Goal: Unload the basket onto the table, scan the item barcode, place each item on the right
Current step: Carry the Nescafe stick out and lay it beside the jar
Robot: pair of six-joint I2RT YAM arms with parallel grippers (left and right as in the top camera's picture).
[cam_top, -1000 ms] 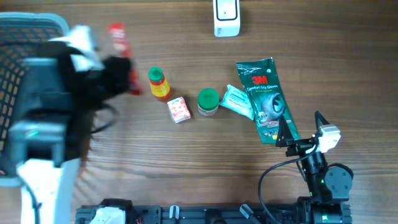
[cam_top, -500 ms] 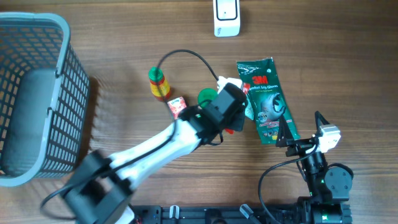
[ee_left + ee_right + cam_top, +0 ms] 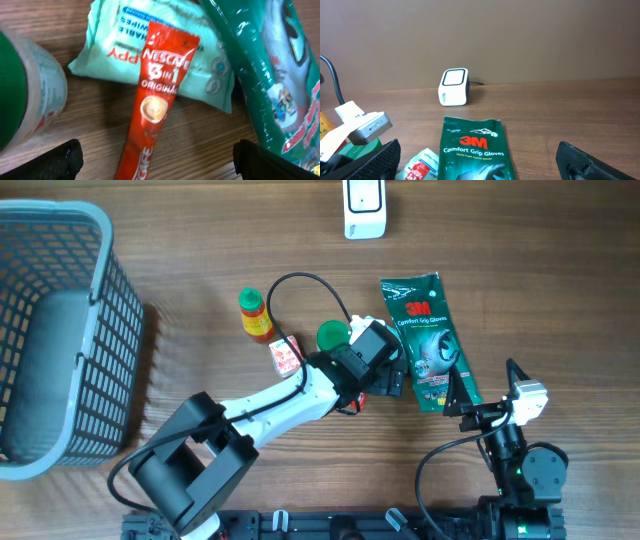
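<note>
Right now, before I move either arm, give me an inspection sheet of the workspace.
Surface: wooden table, no spills seen.
Job's things: scanner at the far edge; Nescafe sachet lying flat, its top end over the wipes pack.
Clutter: gloves pack, green-lidded jar, small carton, sauce bottle, basket on the left.
End effectors: left end effector open over the sachet, gripping nothing; right end effector open, empty.
Cables: black cable loops above the left arm; second cable curls by the right arm.
Surroundings: plain wall behind the table.
</note>
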